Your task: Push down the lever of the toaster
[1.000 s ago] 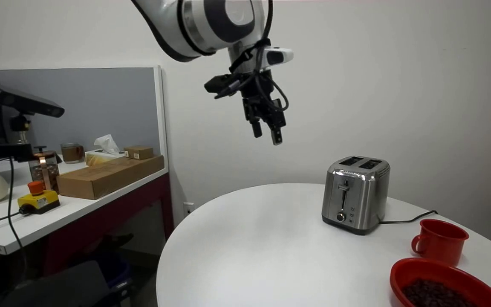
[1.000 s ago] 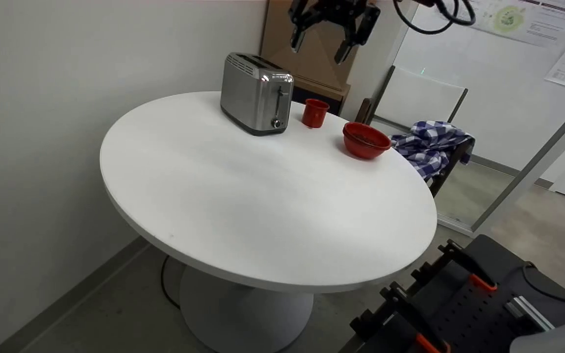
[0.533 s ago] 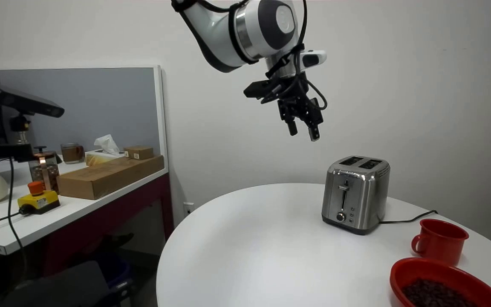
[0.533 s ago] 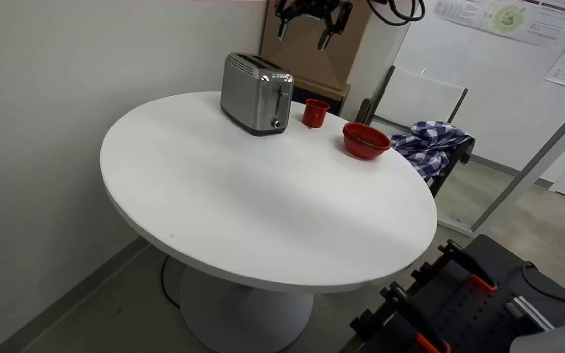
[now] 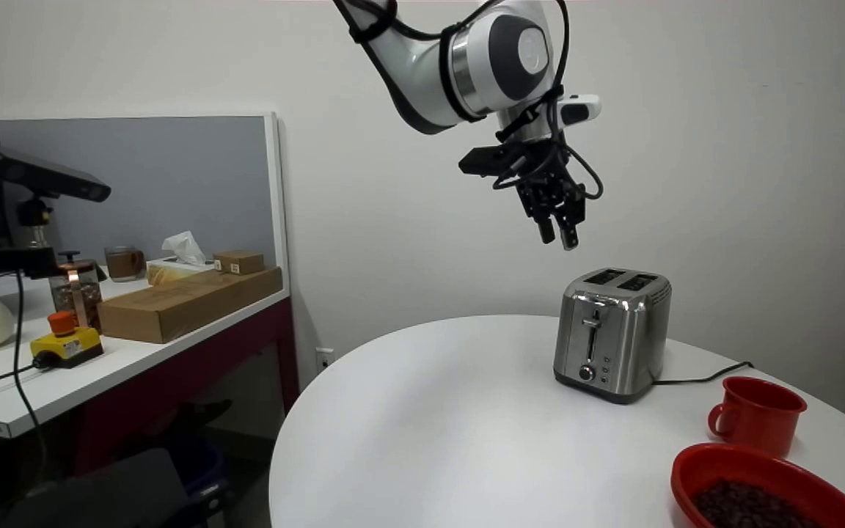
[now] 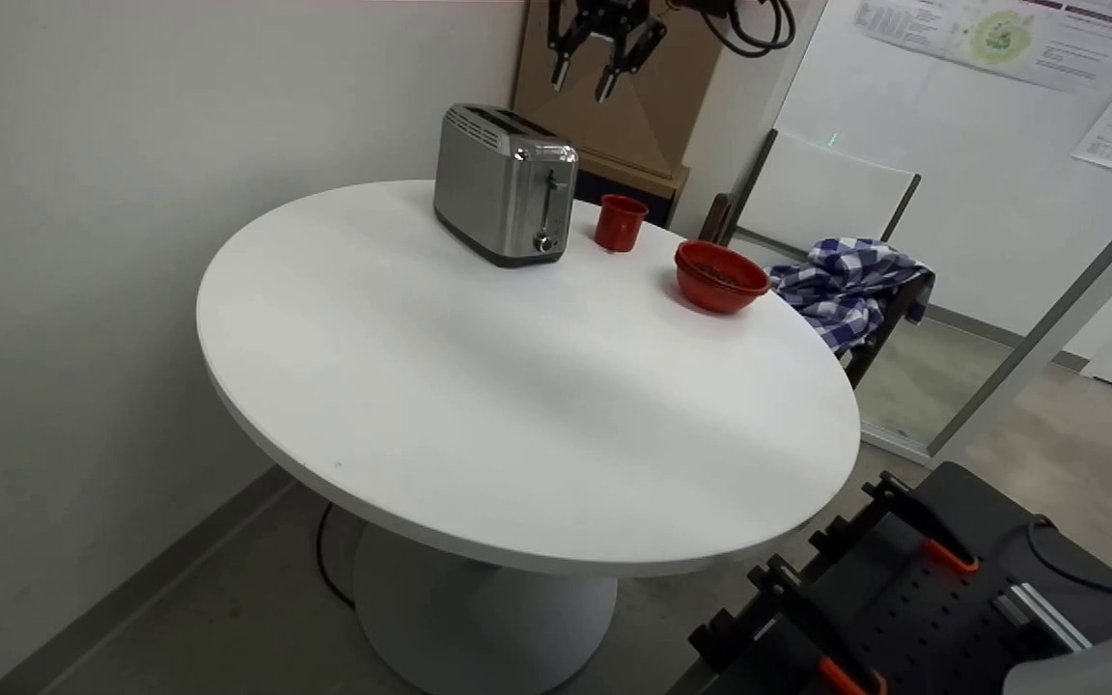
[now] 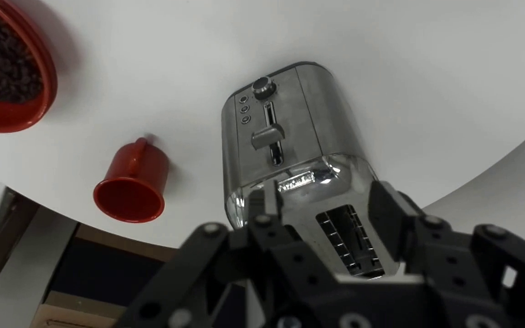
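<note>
Gripper (image 6: 582, 89), blk., fingers (image 7: 390, 218) apart, above & clear of toaster (image 5: 608, 341), metal, on wh. table (image 5: 459, 418); lever (image 7: 268, 136) nr. top of slot (image 7: 270, 113). Mug (image 5: 760, 422), red. Bowl (image 6: 722, 298), red, w/ dk. bits (image 7: 2, 66).

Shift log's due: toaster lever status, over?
Gripper open, empty, higher than the toaster. Lever up, not pushed. Nothing seen blocking it; red mug stands apart.

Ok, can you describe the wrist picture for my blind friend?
A silver toaster on a white table, seen from above, its lever showing; the robot's open gripper hides part of the toaster's top. To the left are a red mug and part of a red bowl with dark bits.
</note>
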Action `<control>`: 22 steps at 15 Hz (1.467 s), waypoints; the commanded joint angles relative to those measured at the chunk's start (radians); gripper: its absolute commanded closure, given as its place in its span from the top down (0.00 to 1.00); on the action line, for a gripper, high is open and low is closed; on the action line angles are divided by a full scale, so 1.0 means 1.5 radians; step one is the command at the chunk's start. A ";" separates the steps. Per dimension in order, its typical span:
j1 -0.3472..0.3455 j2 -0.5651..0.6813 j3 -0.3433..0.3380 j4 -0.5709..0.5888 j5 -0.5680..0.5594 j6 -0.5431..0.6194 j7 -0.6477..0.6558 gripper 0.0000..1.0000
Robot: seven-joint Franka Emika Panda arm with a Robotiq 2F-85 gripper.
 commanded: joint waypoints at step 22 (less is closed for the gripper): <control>-0.003 0.175 -0.034 0.151 0.145 -0.017 -0.175 0.00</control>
